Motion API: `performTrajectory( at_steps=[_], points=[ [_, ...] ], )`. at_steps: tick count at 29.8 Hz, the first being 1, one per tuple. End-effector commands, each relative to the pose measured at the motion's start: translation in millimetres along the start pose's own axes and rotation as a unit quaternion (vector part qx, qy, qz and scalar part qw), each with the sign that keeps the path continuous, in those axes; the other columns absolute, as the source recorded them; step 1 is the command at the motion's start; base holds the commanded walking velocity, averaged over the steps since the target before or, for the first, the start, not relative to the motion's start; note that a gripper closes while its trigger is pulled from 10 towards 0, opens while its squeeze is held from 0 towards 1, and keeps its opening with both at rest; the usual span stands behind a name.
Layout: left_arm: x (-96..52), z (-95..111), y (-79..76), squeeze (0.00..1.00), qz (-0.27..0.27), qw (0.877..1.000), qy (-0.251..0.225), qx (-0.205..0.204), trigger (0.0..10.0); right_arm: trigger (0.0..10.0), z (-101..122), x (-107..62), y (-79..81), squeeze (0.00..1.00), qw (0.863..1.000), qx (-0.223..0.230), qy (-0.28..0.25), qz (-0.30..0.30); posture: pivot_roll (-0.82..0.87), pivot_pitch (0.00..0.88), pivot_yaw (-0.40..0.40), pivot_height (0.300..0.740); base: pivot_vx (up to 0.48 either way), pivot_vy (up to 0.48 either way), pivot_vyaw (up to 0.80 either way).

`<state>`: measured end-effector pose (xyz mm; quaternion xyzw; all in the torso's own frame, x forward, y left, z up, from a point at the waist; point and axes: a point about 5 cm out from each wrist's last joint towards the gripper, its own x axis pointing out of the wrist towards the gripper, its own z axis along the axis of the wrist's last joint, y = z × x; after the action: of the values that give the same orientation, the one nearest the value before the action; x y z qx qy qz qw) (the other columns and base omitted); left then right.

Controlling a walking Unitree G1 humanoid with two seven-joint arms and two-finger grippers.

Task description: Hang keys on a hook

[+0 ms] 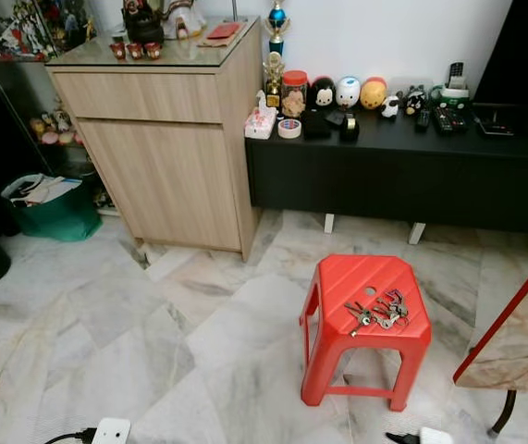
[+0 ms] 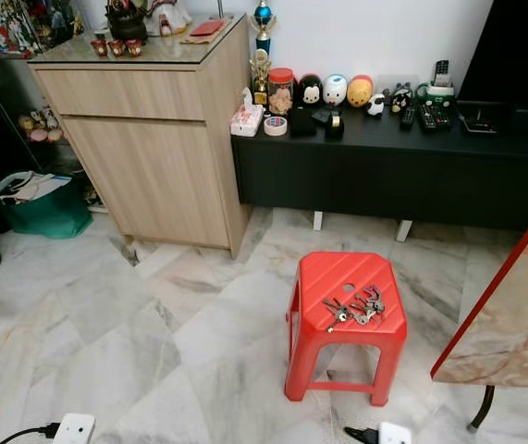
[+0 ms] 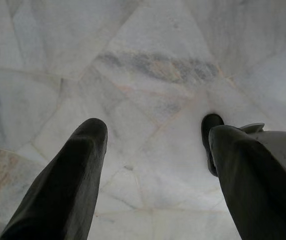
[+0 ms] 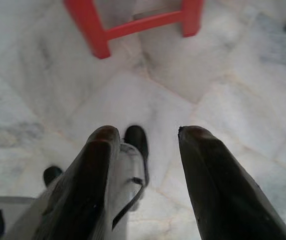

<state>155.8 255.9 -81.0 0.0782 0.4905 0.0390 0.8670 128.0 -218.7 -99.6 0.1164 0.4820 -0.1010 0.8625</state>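
Note:
A bunch of metal keys (image 1: 380, 313) lies on top of a red plastic stool (image 1: 363, 279) standing on the marble floor, right of centre in the eye views. My left gripper (image 3: 155, 132) hangs over bare marble floor, open with nothing between its fingers. My right gripper (image 4: 148, 132) also hangs open and empty over the floor, with the stool's red legs (image 4: 90, 27) a short way beyond its fingertips.
A wooden cabinet (image 1: 166, 139) stands at the back left, a low black bench (image 1: 393, 171) with toys, jars and remotes at the back right. A green bin (image 1: 51, 208) sits far left. A red-edged marble tabletop (image 1: 518, 324) juts in at right. White parts of my own grippers show at the near edge.

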Motion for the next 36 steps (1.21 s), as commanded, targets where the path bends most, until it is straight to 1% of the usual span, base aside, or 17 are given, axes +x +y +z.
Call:
performTrajectory(
  at_steps=[1, 2, 4, 6, 8, 10, 11, 12, 13, 15, 20, 21, 25, 36],
  points=[
    [0.2, -1.1, -2.6, 0.0, -0.003, 1.0, 0.003, -0.003, 10.0, 10.0, 0.1, 0.8, 0.8, 0.0, 1.0, 0.017, 0.003, -0.017, 0.05, 0.0, 0.019, 0.74, 0.0, 0.0, 0.0],
    [0.3, -1.0, -3.4, 0.0, -0.003, 1.0, 0.003, -0.005, 10.0, 10.0, 6.3, 3.8, 9.2, 0.0, 1.0, 0.019, 0.0, -0.016, 0.05, 0.0, 0.015, 0.74, 0.0, 0.0, 0.0],
    [0.3, -1.0, -3.4, 0.0, -0.003, 1.0, 0.003, -0.005, 10.0, 10.0, 6.3, 3.8, 9.2, 0.0, 1.0, 0.019, 0.0, -0.016, 0.05, 0.0, 0.015, 0.74, 0.0, 0.0, 0.0],
    [0.7, -0.4, -5.0, 0.0, -0.002, 1.0, 0.002, -0.01, 10.0, 10.0, 22.6, 10.0, 32.3, 0.0, 1.0, 0.012, -0.01, -0.003, 0.05, 0.0, -0.005, 0.74, 0.242, 0.0, 0.0],
    [1.0, -0.1, -6.8, 0.0, 0.0, 1.0, 0.003, -0.02, 10.0, 10.0, 31.3, 12.5, 45.1, 0.0, 1.0, -0.001, -0.015, 0.01, 0.04, 0.0, 0.0, 0.74, 0.246, 0.0, 0.0],
    [1.0, -0.1, -6.8, 0.0, 0.0, 1.0, 0.003, -0.02, 10.0, 10.0, 31.3, 12.5, 45.1, 0.0, 1.0, -0.001, -0.015, 0.01, 0.04, 0.0, 0.0, 0.74, 0.247, 0.0, 0.0],
    [1.2, -0.2, -7.8, 0.0, 0.001, 1.0, 0.003, -0.028, 10.0, 10.0, 35.7, 13.4, 50.3, 0.0, 1.0, -0.006, -0.018, 0.014, 0.04, 0.0, 0.008, 0.74, 0.255, 0.0, 0.0],
    [1.4, -0.7, -9.7, 0.0, -0.001, 0.999, 0.005, -0.032, 10.0, 10.0, 44.6, 14.9, 59.5, 0.0, 0.999, -0.002, -0.027, 0.019, 0.03, 0.0, 0.02, 0.74, 0.285, 0.0, 0.0],
    [1.4, -0.7, -9.7, 0.0, -0.001, 0.999, 0.005, -0.032, 10.0, 10.0, 44.6, 14.9, 59.5, 0.0, 0.999, -0.002, -0.027, 0.019, 0.03, 0.0, 0.02, 0.74, 0.285, 0.0, 0.0],
    [1.5, -0.7, -10.6, 0.0, -0.003, 1.0, 0.006, -0.027, 10.0, 10.0, 50.0, 15.6, 66.0, 0.0, 0.999, -0.001, -0.032, 0.023, 0.02, 0.0, 0.025, 0.74, 0.289, 0.0, 0.0],
    [1.5, -0.3, -9.9, 0.0, -0.003, 1.0, 0.006, -0.024, 10.0, 10.0, 41.0, 14.3, 57.3, 0.0, 0.999, 0.001, -0.026, 0.021, 0.02, 0.0, 0.025, 0.74, 0.301, 0.0, 0.0],
    [1.5, 1.5, -7.3, 0.0, -0.001, 1.0, 0.004, -0.024, 10.0, 10.0, 37.0, 13.8, 54.4, 0.0, 1.0, -0.001, -0.021, 0.019, 0.02, 0.0, 0.027, 0.74, 0.311, 0.0, 0.0],
    [1.2, 1.2, -4.5, 0.0, 0.002, 1.0, 0.006, -0.025, 10.0, 10.0, 36.1, 13.8, 54.0, 0.0, 1.0, -0.003, -0.018, 0.017, 0.02, 0.0, 0.026, 0.74, 0.308, 0.0, 0.0],
    [0.0, -6.0, -5.5, 0.0, 0.001, 0.999, 0.012, -0.031, 10.0, 10.0, 40.9, 14.3, 54.7, 0.0, 1.0, 0.003, -0.023, 0.013, 0.02, 0.0, 0.015, 0.74, 0.31, 0.0, 0.0]
  ],
)
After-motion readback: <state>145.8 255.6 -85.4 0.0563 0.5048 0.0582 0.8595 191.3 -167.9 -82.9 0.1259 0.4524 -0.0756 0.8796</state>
